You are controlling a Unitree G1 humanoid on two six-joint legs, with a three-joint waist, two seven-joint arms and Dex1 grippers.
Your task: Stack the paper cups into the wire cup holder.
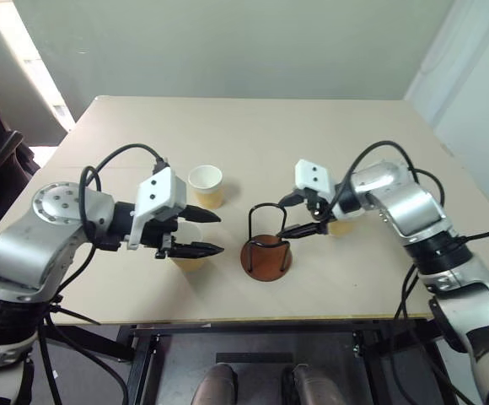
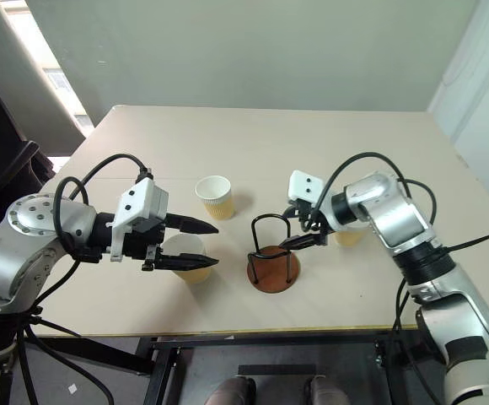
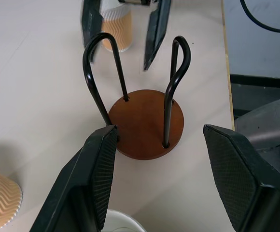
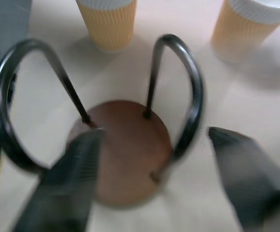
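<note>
The wire cup holder point(image 1: 265, 257), a reddish-brown disc with two black hoops, stands empty at the table's front middle. My left gripper point(image 1: 219, 234) is open to its left, fingers pointing at the holder, with one paper cup point(image 2: 183, 251) upright on the table just under and between them. I cannot tell whether they touch it. A second paper cup point(image 1: 206, 185) stands behind that one. My right gripper point(image 1: 295, 215) is open right beside the holder's right side. In the right wrist view its fingers point(image 4: 72, 179) straddle the holder. A third paper cup point(image 2: 349, 235) stands behind the right wrist.
The tan table point(image 1: 253, 126) is bare toward the back. Its front edge point(image 1: 253, 321) runs just below the holder. Black cables loop off both arms.
</note>
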